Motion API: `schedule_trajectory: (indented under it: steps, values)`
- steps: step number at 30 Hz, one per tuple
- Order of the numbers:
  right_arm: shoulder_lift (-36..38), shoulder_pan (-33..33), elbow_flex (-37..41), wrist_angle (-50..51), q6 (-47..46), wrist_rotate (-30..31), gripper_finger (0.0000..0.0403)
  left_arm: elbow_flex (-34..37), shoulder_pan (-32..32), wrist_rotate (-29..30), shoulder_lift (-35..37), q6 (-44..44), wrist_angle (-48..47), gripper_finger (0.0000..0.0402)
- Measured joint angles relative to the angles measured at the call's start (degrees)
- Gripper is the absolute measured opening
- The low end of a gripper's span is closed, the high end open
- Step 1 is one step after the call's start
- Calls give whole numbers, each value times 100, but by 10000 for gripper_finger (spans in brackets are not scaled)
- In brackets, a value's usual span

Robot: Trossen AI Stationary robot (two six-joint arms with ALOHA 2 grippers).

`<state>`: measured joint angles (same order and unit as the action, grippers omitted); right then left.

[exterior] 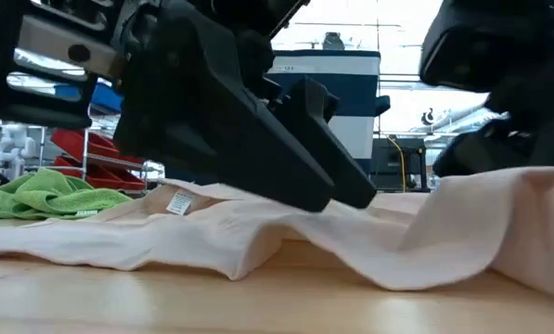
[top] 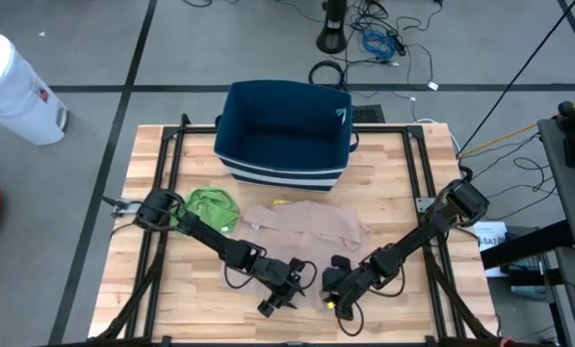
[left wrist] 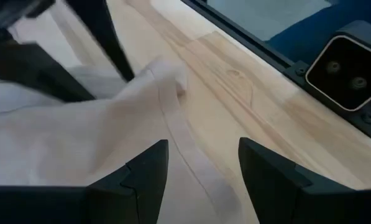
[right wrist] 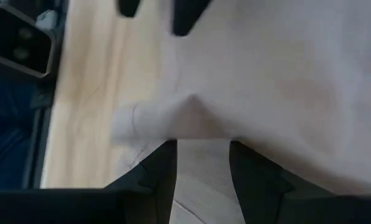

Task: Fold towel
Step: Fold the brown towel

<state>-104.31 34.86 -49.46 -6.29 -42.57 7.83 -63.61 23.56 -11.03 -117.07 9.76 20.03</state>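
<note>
A beige towel [top: 306, 224] lies spread on the wooden table, with a white tag [exterior: 178, 203] on it. In the low view its right part [exterior: 527, 199] stands raised. My left gripper [top: 277, 297] is low over the near middle of the table. It is open, and its fingers stand on either side of the towel's hemmed edge [left wrist: 173, 118]. My right gripper [top: 333, 294] is close beside it and also open. A raised pucker of the towel [right wrist: 191, 109] sits just ahead of its gap, with cloth [right wrist: 201, 177] between the fingers. My left gripper [left wrist: 204, 168] comes slanting down at the towel's hem; I cannot tell whether its fingers touch the cloth. My right gripper [right wrist: 202, 168] has towel cloth lying in its gap; whether the fingers touch it cannot be told.
A dark blue basket [top: 285, 135] with a striped base stands at the table's far middle. A crumpled green cloth [top: 213, 205] lies left of the towel, near the left arm. A black frame [top: 171, 145] runs around the table. A small camera [left wrist: 347, 68] sits near the grippers.
</note>
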Motion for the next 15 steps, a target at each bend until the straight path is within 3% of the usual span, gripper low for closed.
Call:
schedule_trajectory:
  steps: [5,9,15]
  values:
    - [0,-233,1,-18,134,108,134,0,165,637,161,428,76,202]
    - [2,-401,1,-28,307,98,134,0,253,715,165,599,43,202]
    - [7,-271,-1,3,536,-697,134,0,242,814,164,484,-216,202]
